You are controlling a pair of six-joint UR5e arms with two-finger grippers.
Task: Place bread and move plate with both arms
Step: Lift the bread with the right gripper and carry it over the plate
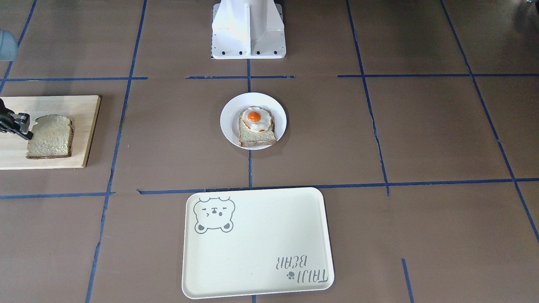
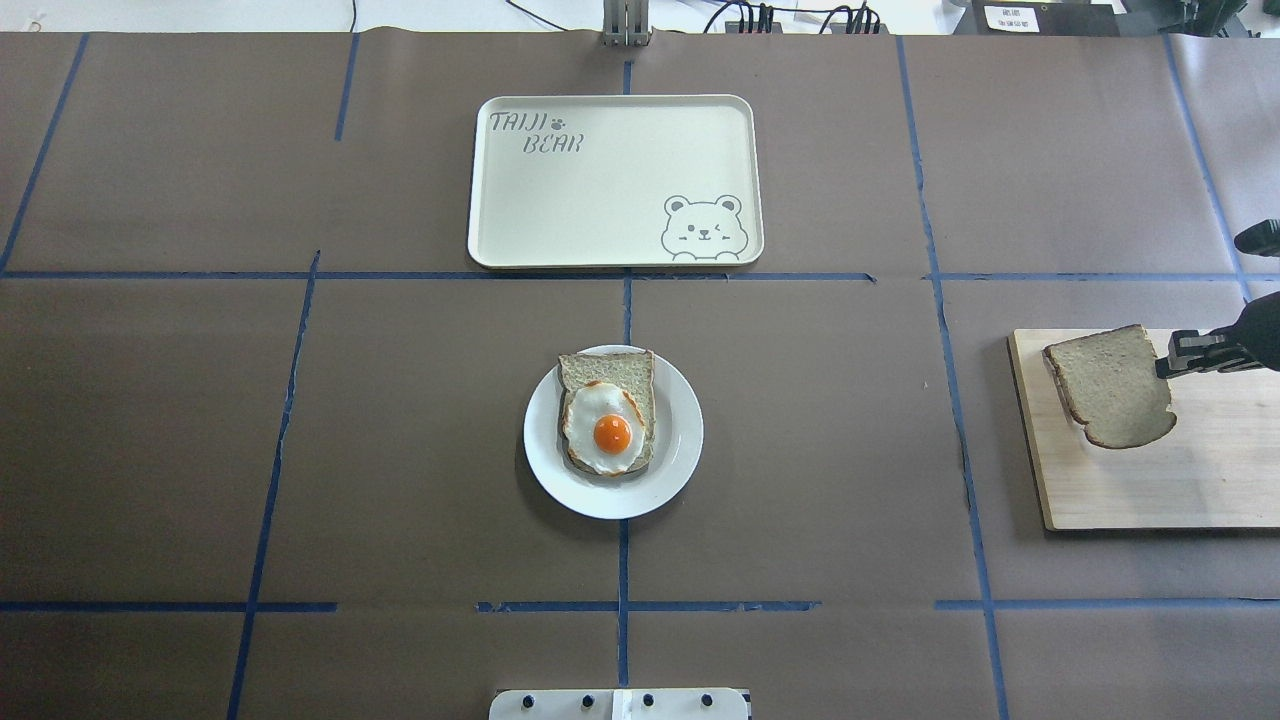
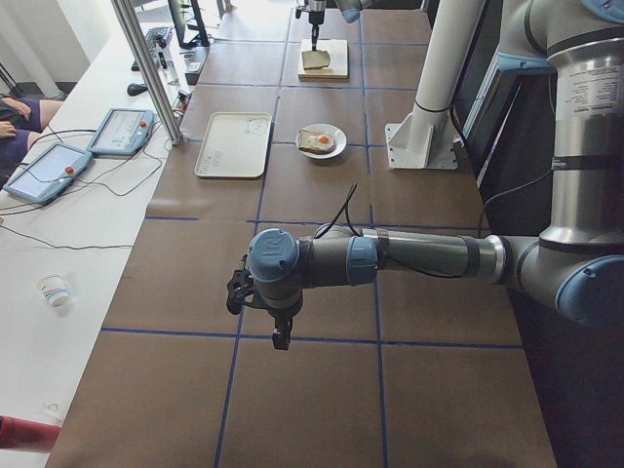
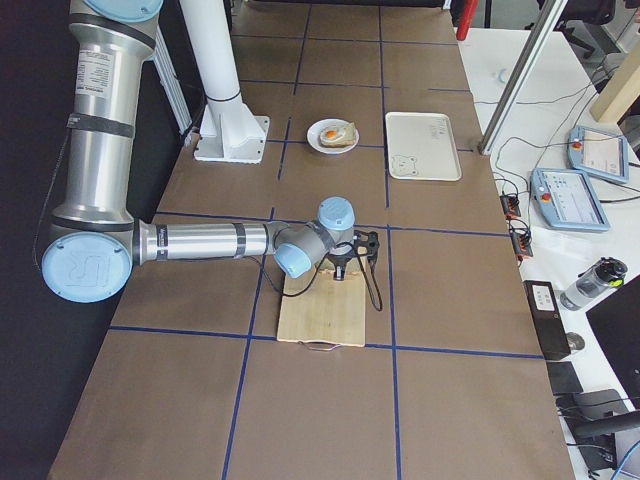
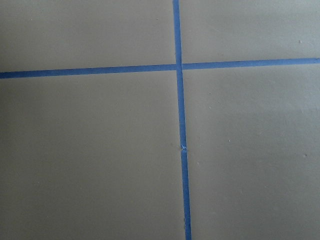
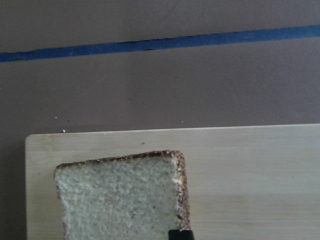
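Observation:
The plain bread slice [image 2: 1112,388] is over the wooden board [image 2: 1150,490] at the table's right end. My right gripper [image 2: 1172,356] is shut on the slice's edge and holds it slightly tilted just above the board. In the right wrist view the bread [image 6: 120,200] fills the lower left, with one fingertip [image 6: 180,234] at its edge. The white plate [image 2: 683,440] sits mid-table and bears a bread slice with a fried egg [image 2: 607,420]. My left gripper [image 3: 278,327] hangs over bare table far to the left. I cannot tell whether it is open or shut.
The cream bear tray [image 2: 600,190] lies beyond the plate, on the far side of the table. The white pedestal base [image 1: 248,29] stands on the robot's side. Blue tape lines cross the brown table cover.

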